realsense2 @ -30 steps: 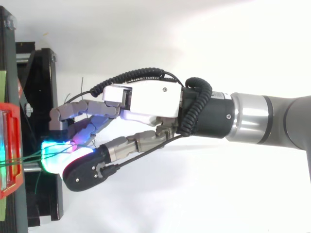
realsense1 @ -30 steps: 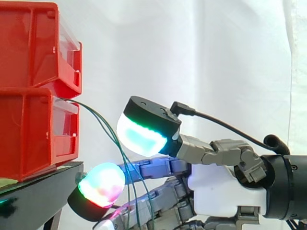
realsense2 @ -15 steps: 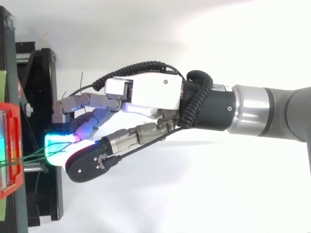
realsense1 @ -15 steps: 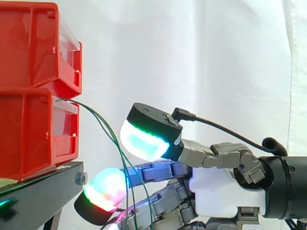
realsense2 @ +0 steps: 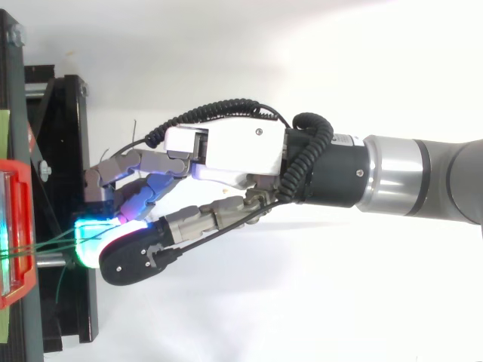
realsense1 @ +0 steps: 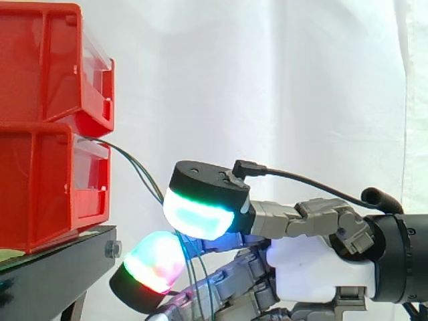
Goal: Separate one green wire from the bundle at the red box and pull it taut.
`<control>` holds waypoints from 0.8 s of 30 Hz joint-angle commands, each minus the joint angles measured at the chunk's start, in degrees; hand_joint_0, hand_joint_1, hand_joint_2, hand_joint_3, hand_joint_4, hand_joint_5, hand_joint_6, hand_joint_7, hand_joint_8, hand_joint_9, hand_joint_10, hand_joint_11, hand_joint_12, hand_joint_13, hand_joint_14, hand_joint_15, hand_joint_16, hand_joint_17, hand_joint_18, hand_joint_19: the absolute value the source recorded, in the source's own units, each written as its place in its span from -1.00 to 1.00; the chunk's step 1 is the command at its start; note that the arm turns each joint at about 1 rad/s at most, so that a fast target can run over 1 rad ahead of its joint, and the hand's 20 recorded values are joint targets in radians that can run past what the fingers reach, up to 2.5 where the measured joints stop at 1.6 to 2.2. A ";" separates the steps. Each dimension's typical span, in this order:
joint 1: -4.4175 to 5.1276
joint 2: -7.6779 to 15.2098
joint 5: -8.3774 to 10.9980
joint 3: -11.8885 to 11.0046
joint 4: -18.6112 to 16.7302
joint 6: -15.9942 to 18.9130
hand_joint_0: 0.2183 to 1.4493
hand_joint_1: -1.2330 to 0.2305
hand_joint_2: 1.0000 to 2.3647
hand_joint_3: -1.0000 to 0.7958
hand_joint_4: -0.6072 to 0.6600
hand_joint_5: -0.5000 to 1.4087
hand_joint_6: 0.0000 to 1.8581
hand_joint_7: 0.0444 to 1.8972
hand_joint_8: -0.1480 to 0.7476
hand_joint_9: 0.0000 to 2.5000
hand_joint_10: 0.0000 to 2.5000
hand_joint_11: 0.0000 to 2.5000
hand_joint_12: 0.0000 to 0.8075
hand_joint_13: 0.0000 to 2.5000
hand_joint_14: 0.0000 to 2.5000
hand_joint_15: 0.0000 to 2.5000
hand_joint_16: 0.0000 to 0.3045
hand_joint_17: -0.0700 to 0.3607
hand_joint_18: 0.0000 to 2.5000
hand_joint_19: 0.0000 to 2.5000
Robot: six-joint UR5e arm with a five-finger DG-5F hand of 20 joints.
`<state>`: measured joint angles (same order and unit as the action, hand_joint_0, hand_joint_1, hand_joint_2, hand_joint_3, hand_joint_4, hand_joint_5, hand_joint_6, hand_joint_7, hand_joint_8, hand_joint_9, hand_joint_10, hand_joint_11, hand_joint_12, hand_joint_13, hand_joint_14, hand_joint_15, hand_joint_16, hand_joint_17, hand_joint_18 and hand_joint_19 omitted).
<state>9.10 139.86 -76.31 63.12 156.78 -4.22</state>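
**WIRE SEPARATION AT THE RED BOX: HAND AT THE BUNDLE**

**Hand.** The hand reaches in level from the right and ends just over the near edge of the black stand. In the top view the hand points at the front of the red box. The strands run in behind the hand and out of sight. It cannot be told whether the hand has closed on any of them.

**Task item.** The green wires leave the front lip of the red box, the lower of two stacked bins. They arc down and to the right in a slack curve and enter the hand. More strands hang below it. In the top view the green wires cross from the box front to the hand as a narrow fan.

**Handling.** Expect thin, light, limp strands with smooth insulation that can slip under a light hold. They lie close together, so two are likely to be taken at once. Judged best point of hold: the free span between box and hand, where single strands stand apart. Pull away from the box, level and slowly. How the wires are fixed inside the box is hidden.

**Surroundings.** An upper bin sits on the box. A white curtain hangs behind.
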 commanded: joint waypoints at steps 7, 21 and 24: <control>0.04 -0.55 -0.16 -0.10 0.72 0.00 -0.39 -0.07 -0.99 -0.34 0.30 -0.65 -0.23 0.21 -0.03 -0.38 -0.99 -0.72 -0.19 -0.50 -0.99 -0.81 -0.73 -0.24 -0.57 -0.68; -0.58 -0.64 -0.16 -0.36 0.45 -0.09 -0.49 0.08 -1.00 -0.44 0.32 -0.64 -0.31 0.29 -0.01 -0.39 -0.99 -0.73 -0.16 -0.50 -0.99 -0.82 -0.71 -0.21 -0.57 -0.69; -0.67 -0.55 -0.16 -0.36 0.45 -0.18 -0.50 0.11 -1.00 -0.44 0.33 -0.63 -0.34 0.33 -0.01 -0.39 -0.99 -0.73 -0.16 -0.50 -0.99 -0.81 -0.70 -0.20 -0.57 -0.69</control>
<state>8.54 139.27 -76.46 62.76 157.28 -4.32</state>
